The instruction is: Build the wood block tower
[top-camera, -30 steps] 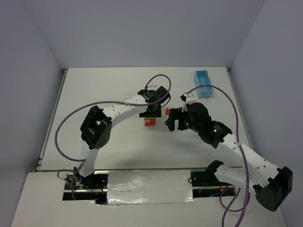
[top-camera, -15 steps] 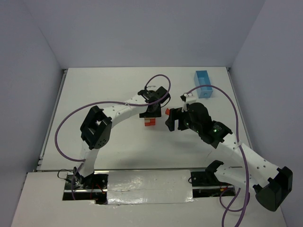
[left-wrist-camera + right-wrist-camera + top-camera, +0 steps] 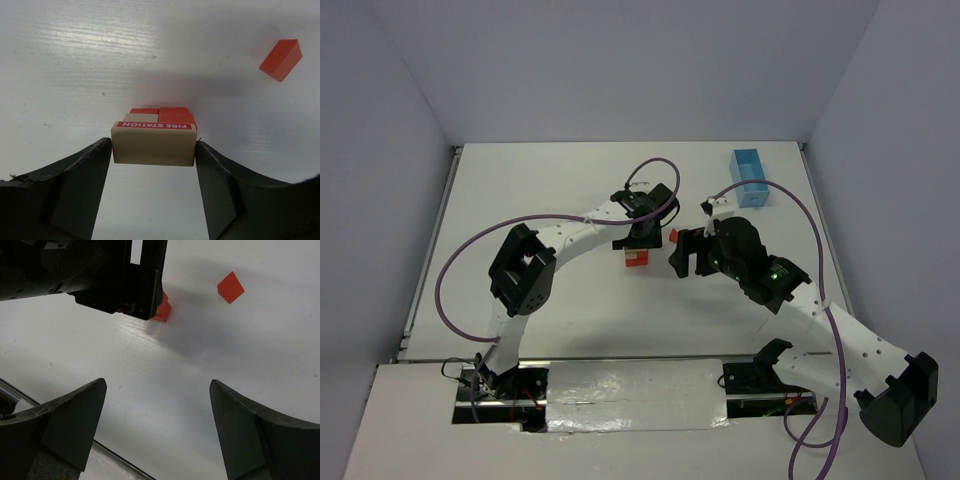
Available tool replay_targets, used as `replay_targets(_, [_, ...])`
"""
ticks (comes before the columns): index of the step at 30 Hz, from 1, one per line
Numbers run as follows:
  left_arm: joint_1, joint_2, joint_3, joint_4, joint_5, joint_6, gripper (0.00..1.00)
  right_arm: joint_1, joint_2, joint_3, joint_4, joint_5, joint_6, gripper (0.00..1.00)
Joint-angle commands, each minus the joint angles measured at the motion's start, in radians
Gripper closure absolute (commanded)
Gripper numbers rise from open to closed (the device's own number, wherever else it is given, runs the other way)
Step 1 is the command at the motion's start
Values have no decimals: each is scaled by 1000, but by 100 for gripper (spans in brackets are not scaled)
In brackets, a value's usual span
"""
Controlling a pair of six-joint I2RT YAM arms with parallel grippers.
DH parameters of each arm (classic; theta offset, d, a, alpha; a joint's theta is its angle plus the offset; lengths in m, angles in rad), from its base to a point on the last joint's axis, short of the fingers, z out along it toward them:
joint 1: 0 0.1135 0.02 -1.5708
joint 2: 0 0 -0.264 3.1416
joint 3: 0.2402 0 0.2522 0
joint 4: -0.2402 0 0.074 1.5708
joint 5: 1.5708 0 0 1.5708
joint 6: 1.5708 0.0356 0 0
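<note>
My left gripper (image 3: 153,148) is opening around a pale tan block (image 3: 153,145) with a red "FIRE STATION" label, one finger at each side. The block is over a low cluster of red-orange and tan blocks (image 3: 159,116), and I cannot tell whether they touch. In the top view that gripper (image 3: 640,241) hangs over the small stack (image 3: 636,259) at mid-table. A red roof-shaped block (image 3: 281,60) lies apart on the table, also in the right wrist view (image 3: 230,287) and the top view (image 3: 673,236). My right gripper (image 3: 157,385) is open and empty, just right of the stack (image 3: 682,255).
A light-blue rectangular tray (image 3: 750,178) stands at the back right. Purple cables loop over both arms. The left arm's black wrist (image 3: 100,275) fills the upper left of the right wrist view, close to my right gripper.
The left gripper has opened slightly wider around the tan block. The right arm has not moved.
</note>
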Motion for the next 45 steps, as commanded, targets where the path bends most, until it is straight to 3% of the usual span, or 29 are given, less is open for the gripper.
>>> replay_targets(1, [-4, -45, -13, -7, -15, -21, 19, 9, -15, -5, 37, -7, -13, 9])
replay_targets(10, [-4, -57, -11, -15, -32, -28, 9, 11, -15, -5, 37, -2, -13, 9])
replay_targets(12, [-4, -77, -23, -6, -39, -27, 0, 11, -17, -5, 37, 1, -12, 9])
replay_targets(22, [-4, -241, 9, 41, -101, 36, 0, 4, -80, -28, 67, 44, -6, 8])
replay_targets(27, [-3, -436, -57, 73, -136, 80, 0, -37, -60, -3, 44, 90, 0, 4])
replay_targets(29, [-1, -531, -114, 68, -142, 108, 0, -75, 26, 24, 33, 101, -1, 2])
replay_targets(32, [-1, -684, -244, 109, -89, 184, 1, -202, 240, 96, 25, -65, -39, 3])
replay_targets(35, [-1, -856, -396, 149, -24, 263, 1, -238, 472, 179, 51, -53, -137, 4])
replay_targets(39, [3, -1048, -586, 180, 24, 342, 0, -272, 776, 418, -13, 22, -243, 5])
replay_targets(40, [3, -1095, -643, 182, 30, 359, 1, -278, 881, 467, -39, -22, -260, 6])
replay_targets(45, [12, -1166, -754, 179, 45, 435, 0, -286, 1035, 613, -73, -220, -423, 8])
